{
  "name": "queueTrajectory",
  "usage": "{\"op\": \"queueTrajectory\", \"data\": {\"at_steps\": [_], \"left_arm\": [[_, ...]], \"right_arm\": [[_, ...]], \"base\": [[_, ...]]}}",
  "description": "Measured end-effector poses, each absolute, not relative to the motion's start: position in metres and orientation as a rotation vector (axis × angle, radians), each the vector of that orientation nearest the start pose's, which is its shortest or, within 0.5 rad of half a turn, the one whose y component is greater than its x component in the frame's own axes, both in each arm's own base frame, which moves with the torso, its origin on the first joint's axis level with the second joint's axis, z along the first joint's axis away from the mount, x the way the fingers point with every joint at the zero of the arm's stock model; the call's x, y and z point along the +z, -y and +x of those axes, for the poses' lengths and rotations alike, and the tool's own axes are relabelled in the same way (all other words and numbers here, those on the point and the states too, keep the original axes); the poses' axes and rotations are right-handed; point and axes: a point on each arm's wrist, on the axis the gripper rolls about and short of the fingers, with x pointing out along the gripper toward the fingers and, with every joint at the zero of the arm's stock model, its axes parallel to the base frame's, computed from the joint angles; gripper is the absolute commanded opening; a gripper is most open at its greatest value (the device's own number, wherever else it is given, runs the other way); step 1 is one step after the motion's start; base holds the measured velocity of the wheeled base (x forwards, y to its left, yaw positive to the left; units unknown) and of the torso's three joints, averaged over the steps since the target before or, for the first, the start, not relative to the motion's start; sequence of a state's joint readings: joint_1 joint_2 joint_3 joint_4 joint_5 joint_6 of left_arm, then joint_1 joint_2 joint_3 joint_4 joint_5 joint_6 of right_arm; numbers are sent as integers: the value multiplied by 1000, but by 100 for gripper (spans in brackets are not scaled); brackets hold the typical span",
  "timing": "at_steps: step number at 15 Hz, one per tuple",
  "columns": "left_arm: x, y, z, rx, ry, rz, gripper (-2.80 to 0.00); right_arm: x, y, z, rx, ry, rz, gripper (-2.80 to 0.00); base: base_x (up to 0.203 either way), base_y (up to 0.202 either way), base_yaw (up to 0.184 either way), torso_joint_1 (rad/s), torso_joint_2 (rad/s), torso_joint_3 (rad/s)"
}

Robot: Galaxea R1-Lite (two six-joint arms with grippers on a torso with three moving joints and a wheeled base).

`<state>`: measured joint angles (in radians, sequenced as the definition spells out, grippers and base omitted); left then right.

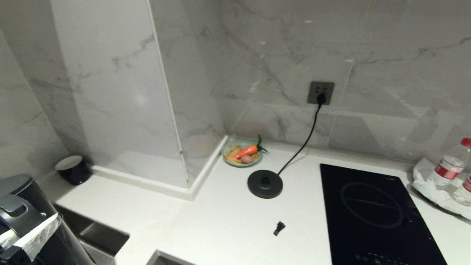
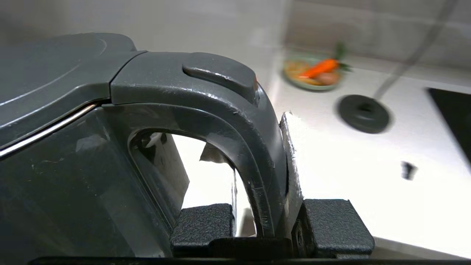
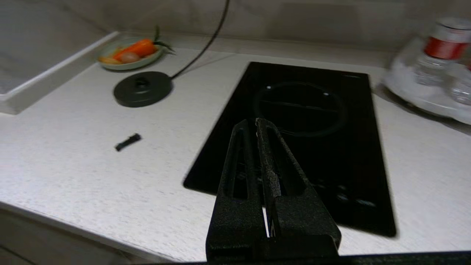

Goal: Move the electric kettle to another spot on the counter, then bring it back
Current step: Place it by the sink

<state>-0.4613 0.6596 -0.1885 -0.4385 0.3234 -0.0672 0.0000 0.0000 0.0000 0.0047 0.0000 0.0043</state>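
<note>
Your left hand [image 2: 270, 224] is clamped on the handle of the kettle [image 2: 73, 154], which is held up in the air by the sink. The round base [image 1: 265, 183] lies ahead and to the right of that hand, well apart. Right hand [image 3: 253, 127]: fingers together, idle above the cooktop [image 3: 312, 140], farther from the kettle.

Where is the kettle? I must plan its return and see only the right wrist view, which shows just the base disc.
Observer: The tall black cylindrical electric kettle is at the head view's lower left, off its flat black round base.
Operator: Is it held?
Observer: Yes, the left claw is clamped on its dark grey handle.
Operator: Anything near it?
Observer: A small black cup with a pale top stands on the white speckled counter beyond it, by the wall.
</note>
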Motion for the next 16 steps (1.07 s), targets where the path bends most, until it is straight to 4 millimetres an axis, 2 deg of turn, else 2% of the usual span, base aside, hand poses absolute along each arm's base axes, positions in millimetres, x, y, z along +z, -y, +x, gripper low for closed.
{"op": "queueTrajectory", "data": {"at_steps": [11, 13, 16], "left_arm": [[168, 18, 53, -139, -41, -51, -280], [169, 19, 53, -149, -41, -52, -280], [168, 19, 53, -152, -44, -50, -280]], "right_arm": [[75, 0, -23, 0, -5, 4, -280], [75, 0, -23, 0, -3, 4, -280], [75, 0, -23, 0, -4, 5, -280]], "base": [[-1, -15, 168, 7, 11, 4], [-15, -26, 119, -14, 30, 21], [0, 0, 0, -25, 26, 24]]}}
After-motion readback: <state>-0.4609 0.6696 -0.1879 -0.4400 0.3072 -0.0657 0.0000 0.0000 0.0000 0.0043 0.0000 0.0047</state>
